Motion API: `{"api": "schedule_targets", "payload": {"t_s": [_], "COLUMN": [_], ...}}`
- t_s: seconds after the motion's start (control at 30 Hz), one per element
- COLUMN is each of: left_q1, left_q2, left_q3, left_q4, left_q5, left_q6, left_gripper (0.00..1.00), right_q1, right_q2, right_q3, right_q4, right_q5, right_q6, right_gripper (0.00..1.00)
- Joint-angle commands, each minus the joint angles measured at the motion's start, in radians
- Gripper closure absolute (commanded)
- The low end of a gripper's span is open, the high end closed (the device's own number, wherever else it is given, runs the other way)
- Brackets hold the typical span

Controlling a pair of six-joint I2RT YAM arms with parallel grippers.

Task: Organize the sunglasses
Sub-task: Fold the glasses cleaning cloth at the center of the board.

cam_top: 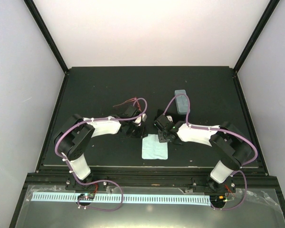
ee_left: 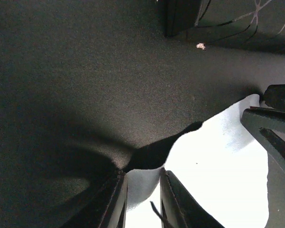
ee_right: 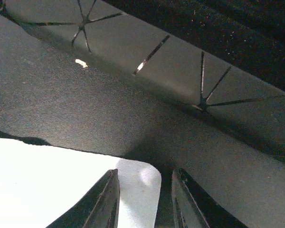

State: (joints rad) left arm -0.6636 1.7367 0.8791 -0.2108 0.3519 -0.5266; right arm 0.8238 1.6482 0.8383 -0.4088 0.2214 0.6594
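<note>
**A:** Starting at the left, where are the sunglasses lying?

**B:** The red sunglasses (cam_top: 127,102) are showing as a thin red wire shape on the black counter (cam_top: 95,90), just beyond the left arm's wrist. I am not managing to pick out the black pair against the dark surface.

**A:** And what is the left claw (cam_top: 140,134) doing?

**B:** It is reaching down at the far-left corner of the light blue cloth (cam_top: 155,147). In the left wrist view the left claw (ee_left: 140,178) is standing only narrowly apart, with the cloth (ee_left: 218,171) edge running in between its fingers (ee_left: 115,199). That edge is lifting off the counter and throwing a shadow. I am not seeing clearly whether the fingers are pinching it.

**A:** And further right?

**B:** The right claw (cam_top: 164,138) is meeting the cloth's far-right corner. Its own camera is showing the right claw (ee_right: 145,178) gaping wider, with the rounded corner of the cloth (ee_right: 47,185) lying between the fingers (ee_right: 107,202) and nothing clamped.

**A:** Are there any containers?

**B:** A pale blue case (cam_top: 181,100) is sitting further back on the counter, right of centre and apart from both claws. It is lying shut, so its contents are not showing. A dark block (ee_left: 180,16) is sitting at the top of the left wrist view, and I cannot tell whether it is a case.
</note>
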Motion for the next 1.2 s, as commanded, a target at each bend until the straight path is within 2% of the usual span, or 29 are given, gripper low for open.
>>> {"api": "schedule_targets", "payload": {"t_s": [0.0,0.2,0.33,0.47,0.73,1.17], "left_q1": [-0.007,-0.007,-0.007,-0.008,-0.008,-0.006], "left_q2": [0.009,0.018,0.017,0.017,-0.023,-0.088], "left_q3": [0.007,0.008,0.008,0.010,0.013,-0.012], "left_q4": [-0.043,-0.032,-0.029,-0.018,0.033,0.040], "left_q5": [-0.050,-0.035,-0.029,-0.014,0.055,0.062], "left_q6": [0.002,0.000,0.002,0.003,0.005,0.016], "left_gripper": [0.83,0.91,0.98,0.98,0.99,0.98], "right_q1": [-0.006,-0.005,-0.005,-0.005,-0.005,-0.005], "right_q2": [0.018,0.044,0.042,0.034,-0.037,-0.161], "right_q3": [-0.001,-0.005,-0.010,-0.005,-0.017,-0.052], "right_q4": [-0.042,-0.015,-0.009,-0.005,0.018,0.013], "right_q5": [0.012,-0.021,-0.028,-0.028,-0.075,-0.129], "right_q6": [-0.009,-0.013,-0.015,-0.024,-0.049,-0.052], "right_gripper": [0.67,0.75,0.87,0.99,0.99,0.99]}}
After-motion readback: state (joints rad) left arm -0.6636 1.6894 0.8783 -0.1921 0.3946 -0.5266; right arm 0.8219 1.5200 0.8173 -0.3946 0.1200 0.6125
